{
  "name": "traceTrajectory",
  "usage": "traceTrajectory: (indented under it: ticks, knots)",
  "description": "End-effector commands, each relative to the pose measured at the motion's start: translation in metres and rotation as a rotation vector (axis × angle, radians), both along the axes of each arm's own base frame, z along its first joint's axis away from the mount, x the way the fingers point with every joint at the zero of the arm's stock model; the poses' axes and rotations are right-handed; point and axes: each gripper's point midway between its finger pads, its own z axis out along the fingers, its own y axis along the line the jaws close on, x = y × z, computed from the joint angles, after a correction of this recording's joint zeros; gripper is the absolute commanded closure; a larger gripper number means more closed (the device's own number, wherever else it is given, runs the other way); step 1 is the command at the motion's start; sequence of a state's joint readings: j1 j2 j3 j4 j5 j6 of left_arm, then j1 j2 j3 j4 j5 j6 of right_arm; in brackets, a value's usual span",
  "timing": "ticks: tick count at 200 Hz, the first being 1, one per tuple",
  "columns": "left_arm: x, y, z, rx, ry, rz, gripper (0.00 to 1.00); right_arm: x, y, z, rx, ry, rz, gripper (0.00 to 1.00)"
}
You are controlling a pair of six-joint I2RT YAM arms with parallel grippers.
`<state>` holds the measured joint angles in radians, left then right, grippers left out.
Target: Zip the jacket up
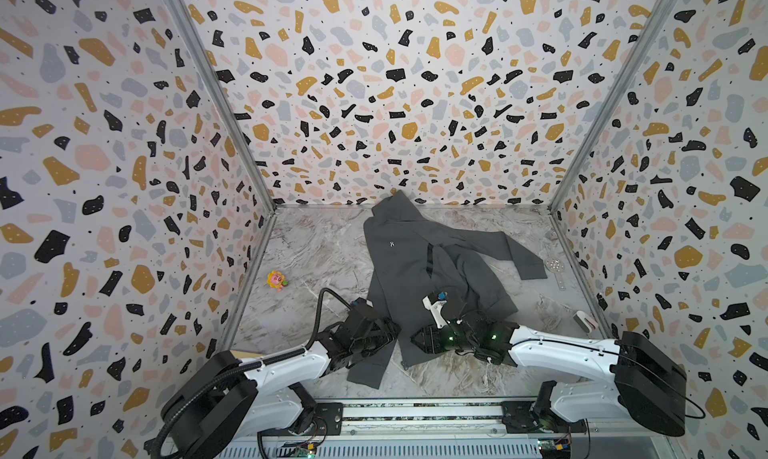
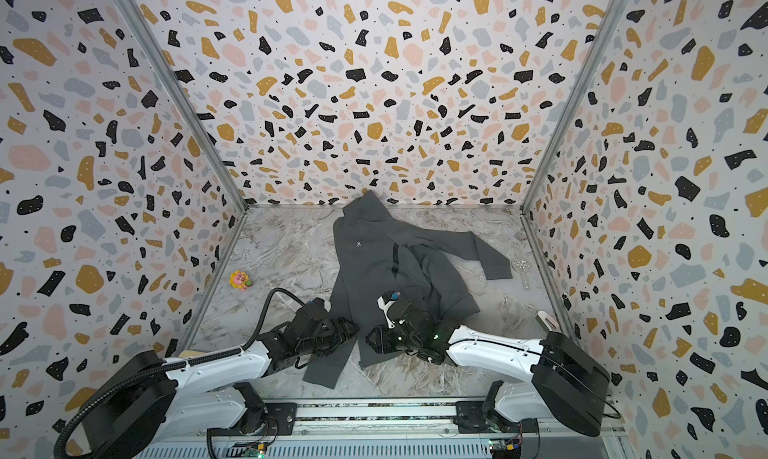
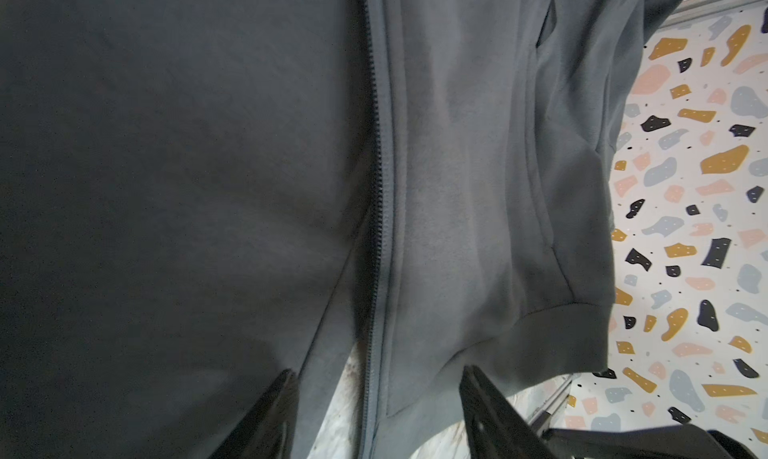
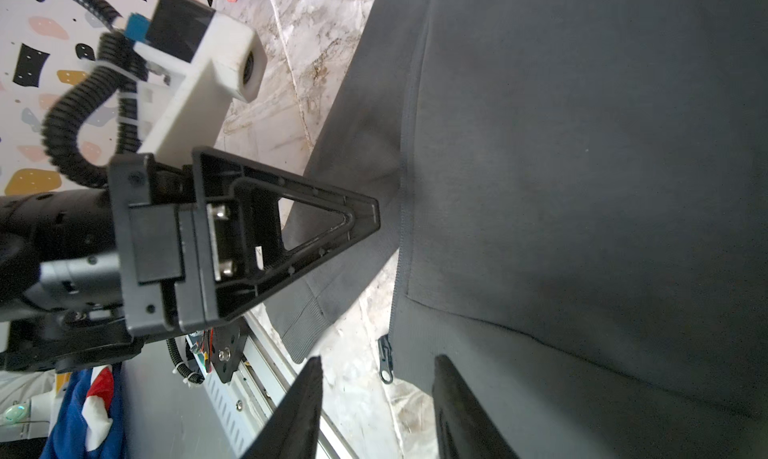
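Charcoal jacket (image 1: 415,261) hem meets both grippers, jaws apart: left gripper (image 3: 376,370) straddles zipper teeth (image 3: 376,166), right gripper (image 4: 379,358) brackets zipper pull (image 4: 385,365).

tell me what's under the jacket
Only the marble table shows under the jacket, in a gap beside its zipper edge near the hem. Anything else beneath the fabric is covered.

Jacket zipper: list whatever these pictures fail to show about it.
- Both top views: zipper pull at the jacket hem is too small to read.
- Both top views: the zipper's upper run is lost among dark folds by the sleeve.
- Left wrist view: zipper teeth run off the frame's edge; no pull visible.
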<state>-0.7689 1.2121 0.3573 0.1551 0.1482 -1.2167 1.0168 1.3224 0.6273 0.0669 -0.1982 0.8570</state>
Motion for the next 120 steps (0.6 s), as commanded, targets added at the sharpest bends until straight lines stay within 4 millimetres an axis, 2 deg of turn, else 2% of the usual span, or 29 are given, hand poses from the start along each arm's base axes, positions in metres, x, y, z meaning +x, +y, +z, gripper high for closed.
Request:
traceTrajectory:
  ticks: [1,40,54,70,83,95,120]
  knots:
    - [0.003,-0.017,0.01,-0.023,-0.027,-0.026,0.39,-0.007,0.002,-0.008,-0.004,0.063,-0.009,0.59]
    - [-0.002,-0.016,0.003,-0.003,-0.01,-0.011,0.49,-0.023,0.0,-0.035,-0.071,0.161,-0.043,0.64]
    - [-0.002,-0.016,0.004,-0.006,-0.015,-0.006,0.5,-0.034,0.003,-0.045,-0.116,0.188,-0.034,0.6]
    - [-0.003,-0.016,0.006,-0.014,-0.022,-0.005,0.52,-0.046,0.008,-0.053,-0.169,0.207,-0.032,0.5]
    - [-0.004,-0.015,0.006,-0.015,-0.023,-0.004,0.55,-0.053,0.012,-0.059,-0.212,0.22,-0.034,0.47]
    - [-0.006,-0.013,0.004,-0.024,-0.023,0.003,0.57,-0.056,0.015,-0.065,-0.258,0.214,-0.045,0.45]
    - [-0.011,-0.006,0.002,-0.05,-0.03,0.025,0.6,-0.056,0.008,-0.075,-0.428,0.176,-0.09,0.42]
